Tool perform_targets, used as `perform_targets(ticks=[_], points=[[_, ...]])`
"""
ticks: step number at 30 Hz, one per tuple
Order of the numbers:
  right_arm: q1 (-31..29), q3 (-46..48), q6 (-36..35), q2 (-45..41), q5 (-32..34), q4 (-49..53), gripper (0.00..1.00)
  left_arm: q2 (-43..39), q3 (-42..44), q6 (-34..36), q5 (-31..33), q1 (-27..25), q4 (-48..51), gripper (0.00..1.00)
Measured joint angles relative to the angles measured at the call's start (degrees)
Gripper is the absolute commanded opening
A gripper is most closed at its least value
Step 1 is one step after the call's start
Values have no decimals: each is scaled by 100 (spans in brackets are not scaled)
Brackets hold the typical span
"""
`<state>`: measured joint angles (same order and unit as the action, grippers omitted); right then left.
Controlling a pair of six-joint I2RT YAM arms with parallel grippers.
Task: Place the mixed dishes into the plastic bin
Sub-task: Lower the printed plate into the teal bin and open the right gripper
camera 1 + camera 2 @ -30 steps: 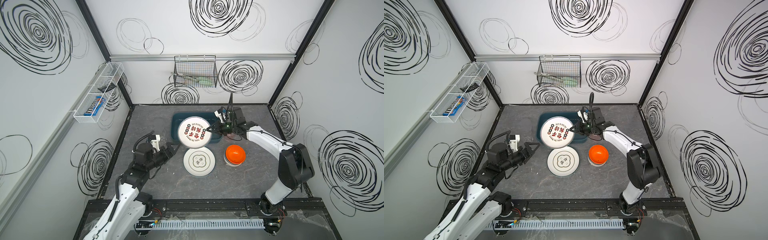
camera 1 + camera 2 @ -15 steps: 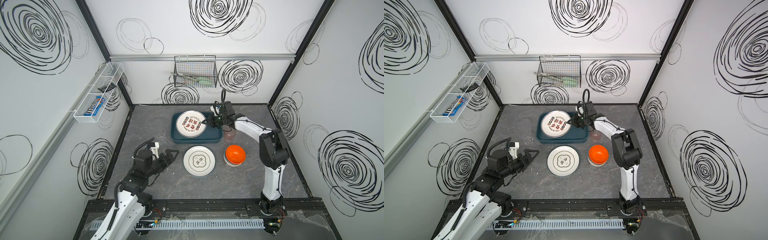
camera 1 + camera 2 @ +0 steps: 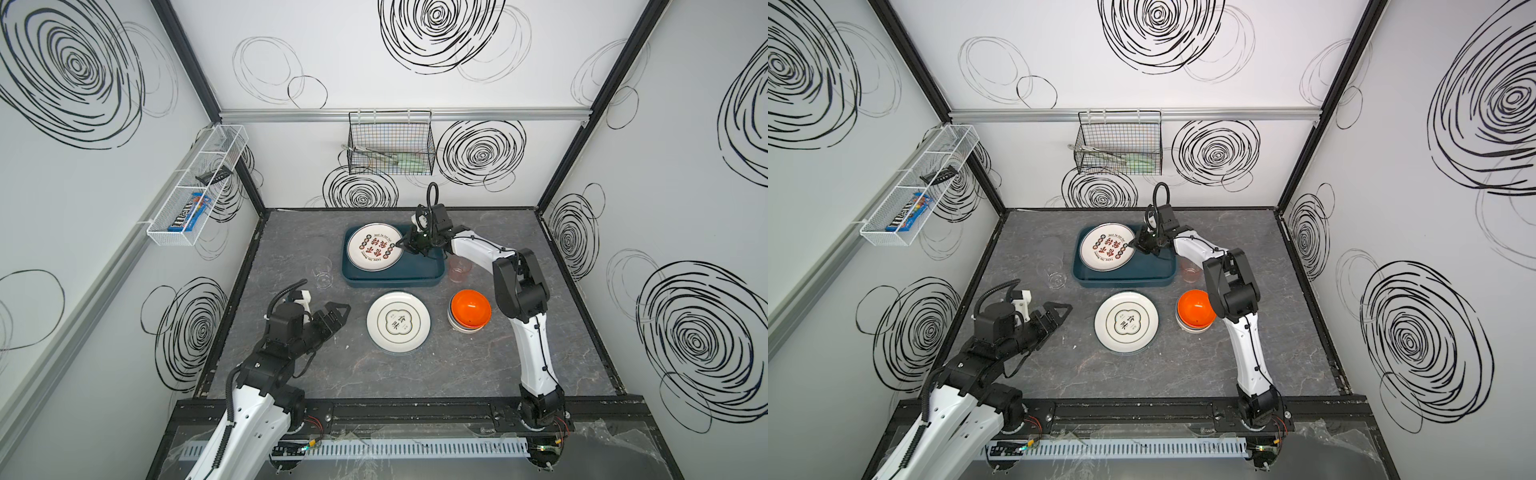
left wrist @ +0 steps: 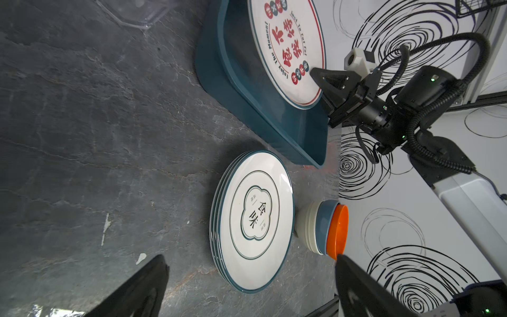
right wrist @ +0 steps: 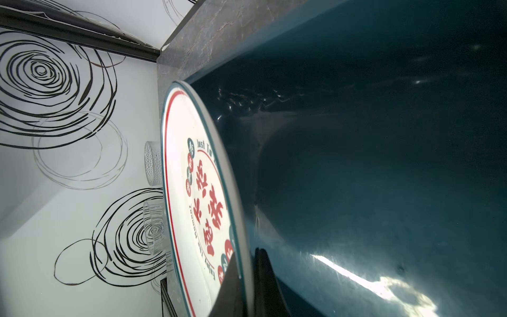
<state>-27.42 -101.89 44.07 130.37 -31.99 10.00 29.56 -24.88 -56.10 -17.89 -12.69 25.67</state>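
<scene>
Pinches rim of round white red-lettered plate [image 3: 374, 249] in closed right fingers [image 3: 409, 246], tilted over left end of dark teal rectangular plastic bin [image 3: 390, 279], apparently to lay it flat gently. Holds left fingers [image 3: 328, 318] spread, empty, before bin, seemingly ready for stacked green-rimmed white plates [image 3: 398, 322].

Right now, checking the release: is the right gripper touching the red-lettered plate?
Touching. The right wrist view shows the right gripper clamped on the red-lettered plate.

I work inside a lab test booth: white panel walls [image 3: 374, 83] scribbled with black swirls [image 3: 436, 25], black frame posts [image 3: 185, 62], a grey stone-patterned surface [image 3: 457, 374], a mounting rail [image 3: 415, 409] along its front, a wire basket [image 3: 390, 145] hung behind.
</scene>
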Motion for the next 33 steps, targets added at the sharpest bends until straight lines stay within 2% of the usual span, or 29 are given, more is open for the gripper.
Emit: perform_targets(ticks=[7, 20, 22, 25, 27, 33], points=[[-57, -328, 72, 439, 37, 42, 0, 0, -2, 15, 131, 26, 127, 99], [-74, -420, 94, 704, 42, 76, 0, 17, -2, 15, 144, 61, 122, 99], [-74, -420, 94, 745, 42, 79, 5, 28, -2, 15, 142, 61, 120, 99], [-74, -420, 103, 763, 20, 74, 25, 37, -2, 15, 140, 61, 120, 99], [-74, -420, 109, 763, 28, 66, 33, 37, -2, 15, 138, 66, 120, 99], [-35, -420, 42, 758, 160, 247, 37, 52, 4, 13, 90, 74, 63, 96]])
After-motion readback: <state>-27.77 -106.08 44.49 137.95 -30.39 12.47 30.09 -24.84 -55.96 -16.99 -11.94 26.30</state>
